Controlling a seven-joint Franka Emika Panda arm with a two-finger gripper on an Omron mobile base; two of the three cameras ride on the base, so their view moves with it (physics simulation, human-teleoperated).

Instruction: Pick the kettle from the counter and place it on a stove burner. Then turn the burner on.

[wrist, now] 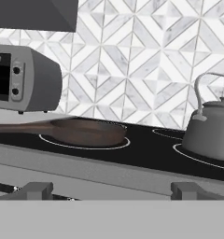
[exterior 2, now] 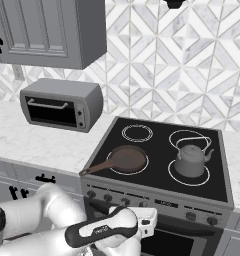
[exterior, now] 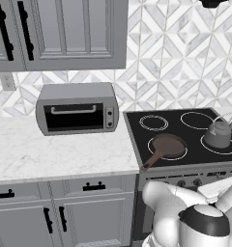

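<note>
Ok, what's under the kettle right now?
The kettle stands on the front right stove burner, whose white ring shows around its base on the black cooktop. The glass directly beneath is covered.

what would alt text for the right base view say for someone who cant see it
A small squat grey metal kettle sits on the front right burner ring of a black glass cooktop, beside a brown long-handled frying pan on the front left ring. A grey toaster oven stands on the white marble counter to the left.
</note>
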